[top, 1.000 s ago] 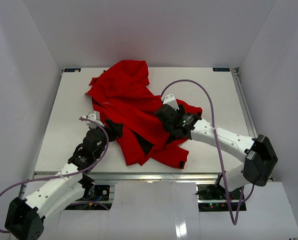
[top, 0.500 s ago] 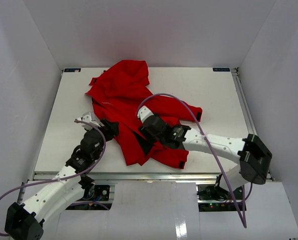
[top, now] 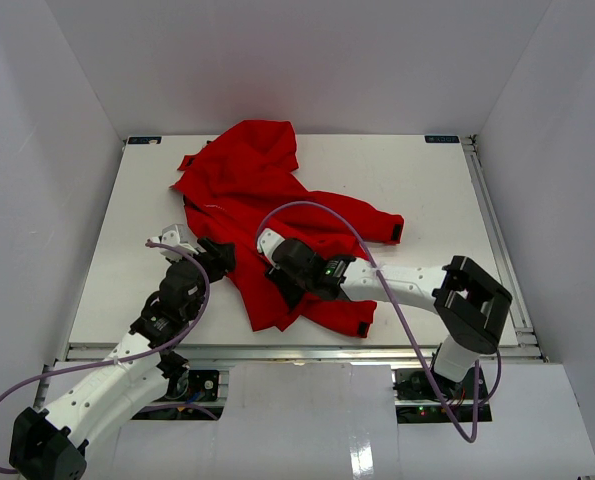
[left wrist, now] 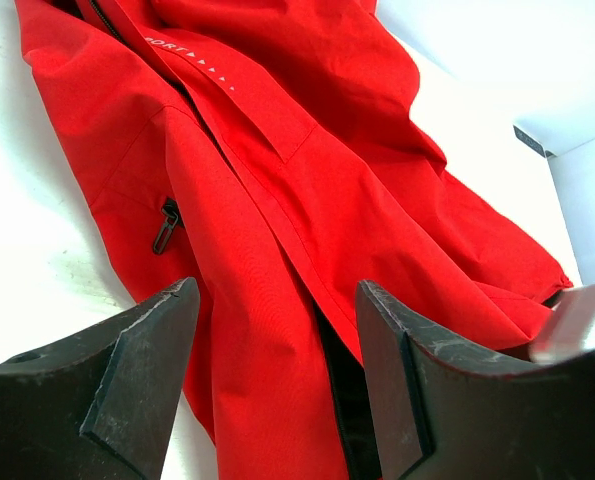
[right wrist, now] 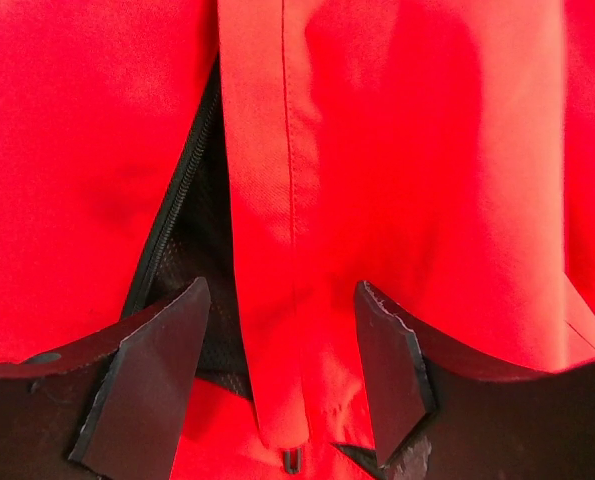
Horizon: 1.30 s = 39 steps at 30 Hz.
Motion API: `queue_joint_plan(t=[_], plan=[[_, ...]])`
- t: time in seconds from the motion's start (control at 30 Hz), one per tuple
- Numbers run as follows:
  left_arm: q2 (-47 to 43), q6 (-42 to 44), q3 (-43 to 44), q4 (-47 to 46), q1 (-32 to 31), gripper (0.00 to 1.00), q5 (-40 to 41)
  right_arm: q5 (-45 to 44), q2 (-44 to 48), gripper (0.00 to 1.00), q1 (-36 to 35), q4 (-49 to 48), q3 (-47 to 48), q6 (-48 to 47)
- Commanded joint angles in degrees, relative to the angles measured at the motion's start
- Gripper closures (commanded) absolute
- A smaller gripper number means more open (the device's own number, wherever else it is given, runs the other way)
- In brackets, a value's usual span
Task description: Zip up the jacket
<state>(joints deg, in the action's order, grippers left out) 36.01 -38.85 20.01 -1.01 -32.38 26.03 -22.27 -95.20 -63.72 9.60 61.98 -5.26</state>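
- Jacket [top: 262,195]: bright red and crumpled on the white surface [top: 457,200]. Its bulk runs from the centre out toward 11 o'clock, one sleeve reaches toward 3 o'clock, and the hem lies toward 6 o'clock. The front is unzipped, with black lining [right wrist: 202,290] showing in the gap.
- Left fingers [left wrist: 137,370]: spread apart and empty, poised well above the front panel at the jacket's 8 o'clock edge. A pocket zipper pull [left wrist: 164,228] lies just beyond them.
- Right fingers [right wrist: 147,380]: parted and grasping nothing, straddling the red front flap [right wrist: 262,200]. The dark zipper track [right wrist: 172,215] runs along the flap's 9 o'clock side. A small dark tab [right wrist: 293,460] shows at the flap's lower end, too small to identify as the slider.
- Handling (judgement): the shell cloth looks thin, light and limp, and probably smooth. It will fold and slide rather than resist, so a pull from one arm alone would likely drag the whole garment.
- Grasp points (judgement): one arm should pinch the hem beside the zipper's base to anchor it. The other should take the slider tab, a small hard part, rather than loose cloth.
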Motion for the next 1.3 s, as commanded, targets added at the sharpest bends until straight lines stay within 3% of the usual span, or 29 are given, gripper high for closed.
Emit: queue_joint_plan(t=[0.0, 0.17, 0.27, 0.37, 0.5, 0.6, 0.67, 0.83, 1.0, 1.27], plan=[[-0.3, 0.0, -0.1, 0.6, -0.3, 0.26, 0.8, -2.1, -2.4, 0.34, 0.0, -1.6, 0.5, -0.2], [-0.5, 0.3, 0.1, 0.7, -0.5, 0.26, 0.9, -5.2, -4.3, 0.35, 0.1, -0.8, 0.8, 2.2], [-0.8, 0.3, -0.1, 0.7, -0.7, 0.26, 1.3, -8.9, -5.2, 0.40, 0.1, -0.4, 1.0, 3.6], [-0.6, 0.2, -0.1, 0.7, -0.7, 0.26, 1.1, -11.1, -4.6, 0.56, 0.4, -0.1, 1.1, 5.0], [-0.3, 0.2, -0.1, 0.2, -0.8, 0.26, -0.3, -7.4, -2.3, 0.68, 2.3, 0.0, 1.1, 7.9], [-0.3, 0.4, -1.0, -1.9, -0.8, 0.26, -2.6, -3.0, -1.0, 0.86, 3.9, 0.0, 1.7, 8.5], [-0.1, 0.7, -1.4, -3.0, -0.8, 0.26, -4.3, -1.0, -1.2, 0.92, 5.4, 0.1, 2.2, 8.4], [1.1, 2.4, -2.0, -6.1, -0.8, 0.27, -10.6, 3.7, -0.3, 0.92, 7.7, 0.9, 3.4, 8.4], [3.8, 2.7, -1.9, -9.2, -0.8, 0.27, -20.1, 16.5, 4.8, 0.92, 10.1, 1.6, 6.1, 8.9], [4.7, 2.8, -0.8, -9.9, -0.7, 0.26, -22.3, 20.8, 6.6, 0.92, 11.8, 2.6, 7.3, 9.2]])
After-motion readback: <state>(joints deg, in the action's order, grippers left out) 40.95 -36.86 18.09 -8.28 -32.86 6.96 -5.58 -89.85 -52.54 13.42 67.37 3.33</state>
